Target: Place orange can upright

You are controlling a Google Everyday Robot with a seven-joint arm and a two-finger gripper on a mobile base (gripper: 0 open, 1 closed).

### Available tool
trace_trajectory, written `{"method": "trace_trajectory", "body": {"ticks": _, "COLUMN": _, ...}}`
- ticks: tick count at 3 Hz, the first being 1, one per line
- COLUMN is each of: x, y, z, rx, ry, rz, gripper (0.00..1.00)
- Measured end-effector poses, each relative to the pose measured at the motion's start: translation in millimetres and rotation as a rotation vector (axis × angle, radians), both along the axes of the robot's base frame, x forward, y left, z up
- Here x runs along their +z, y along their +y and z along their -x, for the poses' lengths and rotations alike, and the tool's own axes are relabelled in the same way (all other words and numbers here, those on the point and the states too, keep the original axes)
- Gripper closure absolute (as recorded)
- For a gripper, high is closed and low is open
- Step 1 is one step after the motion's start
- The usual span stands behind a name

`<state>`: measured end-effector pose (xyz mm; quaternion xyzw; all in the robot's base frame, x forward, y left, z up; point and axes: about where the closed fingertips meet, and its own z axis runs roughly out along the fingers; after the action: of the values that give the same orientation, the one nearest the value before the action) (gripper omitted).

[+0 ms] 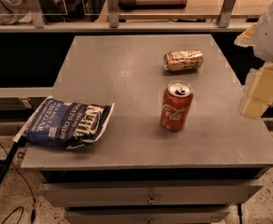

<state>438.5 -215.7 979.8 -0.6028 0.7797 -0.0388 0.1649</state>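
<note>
The orange can [183,60] lies on its side on the grey table [126,78], toward the far right, with its silver top facing left. It is golden-tan with mottled print. My gripper [260,94] hangs at the right edge of the view, over the table's right side. It is to the right of the orange can, apart from it, and holds nothing that I can see.
A red Coca-Cola can [176,106] stands upright just in front of the orange can. A blue chips bag [66,122] lies at the table's front left corner. Drawers [150,195] sit under the tabletop. A railing and a counter run behind the table.
</note>
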Motion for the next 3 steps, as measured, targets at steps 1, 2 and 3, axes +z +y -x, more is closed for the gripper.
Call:
{"method": "trace_trajectory", "body": {"ticks": 1, "x": 3.2, "y": -1.3, "z": -9.0, "rx": 0.004, "ry": -0.02, "rz": -0.004, "gripper": 0.0}}
{"method": "trace_trajectory", "body": {"ticks": 2, "x": 3.8, "y": -3.8, "z": -34.2, "rx": 0.059, "ry": -0.033, "rz": 0.011, "gripper": 0.0}}
{"method": "trace_trajectory", "body": {"ticks": 3, "x": -0.2, "y": -3.6, "z": -65.3, "rx": 0.131, "ry": -0.044, "rz": 0.045, "gripper": 0.0}}
